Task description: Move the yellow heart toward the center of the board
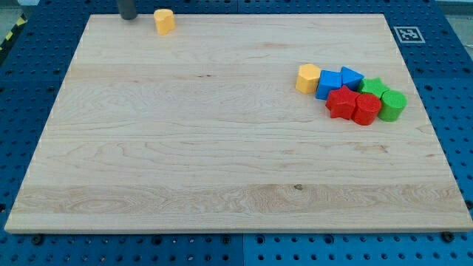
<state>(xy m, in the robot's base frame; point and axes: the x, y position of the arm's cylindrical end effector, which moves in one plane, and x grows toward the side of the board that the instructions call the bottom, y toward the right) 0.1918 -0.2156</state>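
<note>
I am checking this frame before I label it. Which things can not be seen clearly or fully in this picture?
- My tip: in the camera view the rod is cut off by the view's top edge; only its dark lower end shows, left of the yellow heart.
- Yellow heart: too small to confirm its shape.
- Green blocks: partly hidden behind the red blocks; shapes uncertain.
- Blue blocks: overlapped by neighbours in the cluster.

A robotics lab bench is showing here; a pale wooden board (222, 148) is lying on a blue perforated mounting plate (451, 89); a black-and-white fiducial tag (406, 34) is sitting at the board's far right corner. Yellow-black hazard tape (9, 37) is edging the far left.
</note>
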